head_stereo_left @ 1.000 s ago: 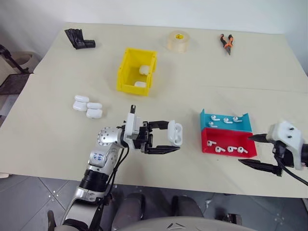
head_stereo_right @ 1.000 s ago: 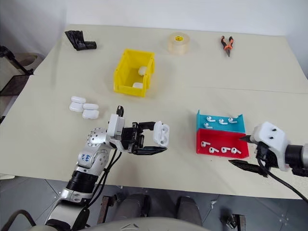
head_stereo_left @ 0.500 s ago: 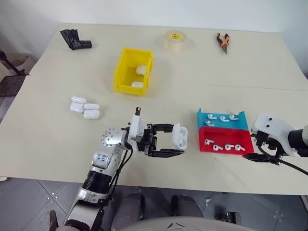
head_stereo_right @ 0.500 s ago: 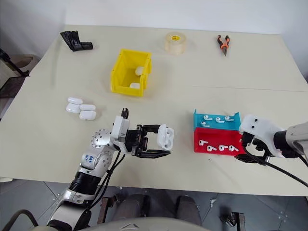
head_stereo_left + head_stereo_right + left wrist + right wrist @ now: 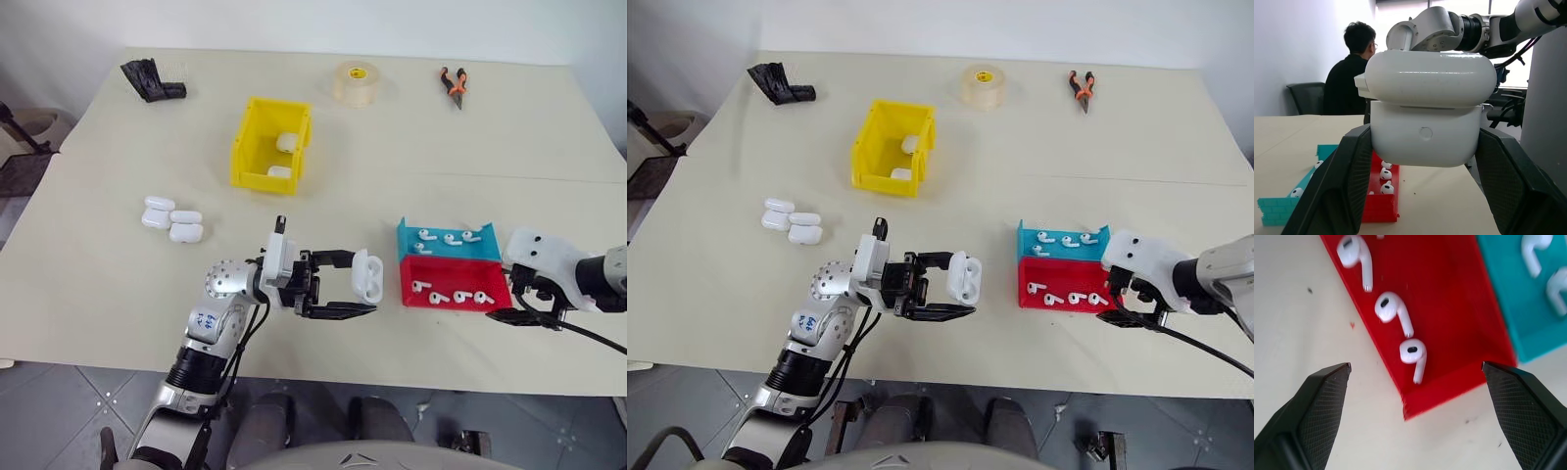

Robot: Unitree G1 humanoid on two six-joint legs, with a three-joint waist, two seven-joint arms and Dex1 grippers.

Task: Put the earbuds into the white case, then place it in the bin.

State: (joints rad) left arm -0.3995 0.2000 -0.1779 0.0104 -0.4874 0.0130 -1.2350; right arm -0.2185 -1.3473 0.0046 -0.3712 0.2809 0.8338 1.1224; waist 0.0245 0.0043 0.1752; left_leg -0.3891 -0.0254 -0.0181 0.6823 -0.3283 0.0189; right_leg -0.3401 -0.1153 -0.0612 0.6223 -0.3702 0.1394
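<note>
Earbuds (image 5: 1411, 354) lie below our wide-open right gripper (image 5: 1415, 382); our left gripper (image 5: 345, 286) clamps the white case (image 5: 366, 275) ready for loading.

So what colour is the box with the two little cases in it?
Bright yellow bin, clearest in the left eye view.

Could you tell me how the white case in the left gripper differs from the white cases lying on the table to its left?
The held white case is clamped off the table in the left gripper with its lid open; the loose cases lie flat on the table, lids shut. The held one is alone; the loose ones are bunched together, touching. All are glossy, white and rounded.
</note>
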